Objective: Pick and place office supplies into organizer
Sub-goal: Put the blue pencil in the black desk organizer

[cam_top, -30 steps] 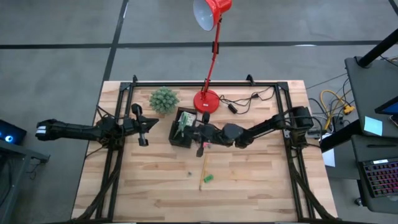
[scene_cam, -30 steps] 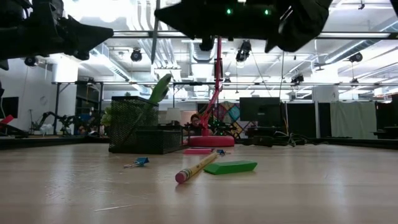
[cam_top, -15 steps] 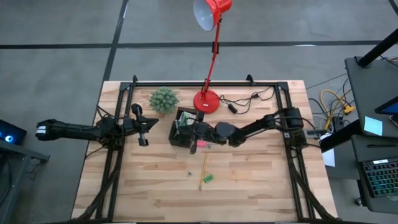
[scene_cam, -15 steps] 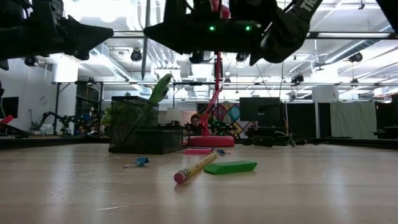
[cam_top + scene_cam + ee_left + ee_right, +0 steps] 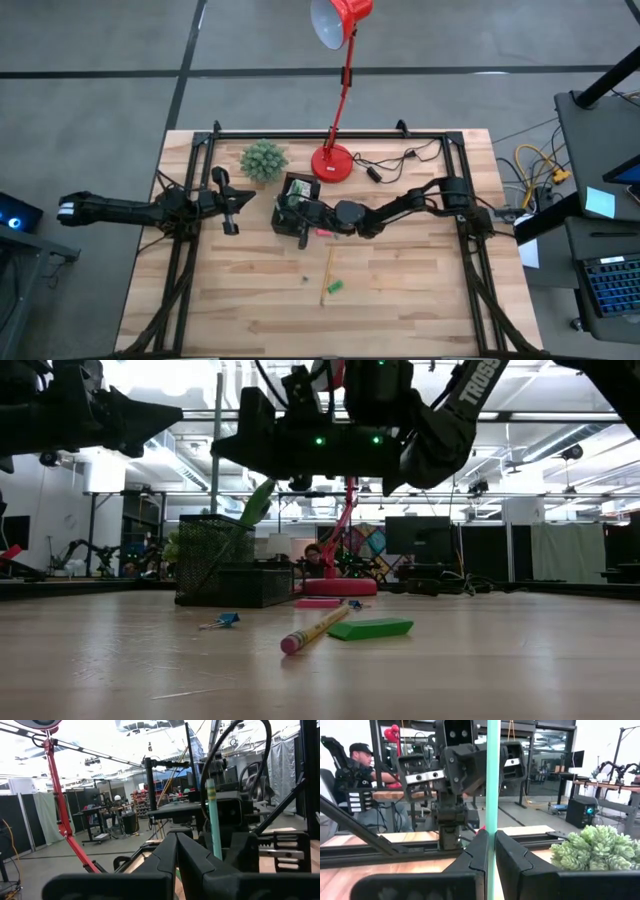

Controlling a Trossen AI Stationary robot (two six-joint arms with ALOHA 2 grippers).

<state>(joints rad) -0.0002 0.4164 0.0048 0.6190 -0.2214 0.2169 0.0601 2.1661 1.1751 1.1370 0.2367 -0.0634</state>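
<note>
Right claw (image 5: 491, 851) around green pen (image 5: 493, 780)

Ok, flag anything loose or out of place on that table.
Still loose on the wood: a yellow pencil lying at a slant, a green piece touching its near end, and a small blue clip. The right gripper holds a green pen upright over the organizer.

A robotics lab: more robot arms (image 5: 612, 766) on benches, partition screens (image 5: 570, 552), exposed ceiling ducts (image 5: 250, 435).
</note>
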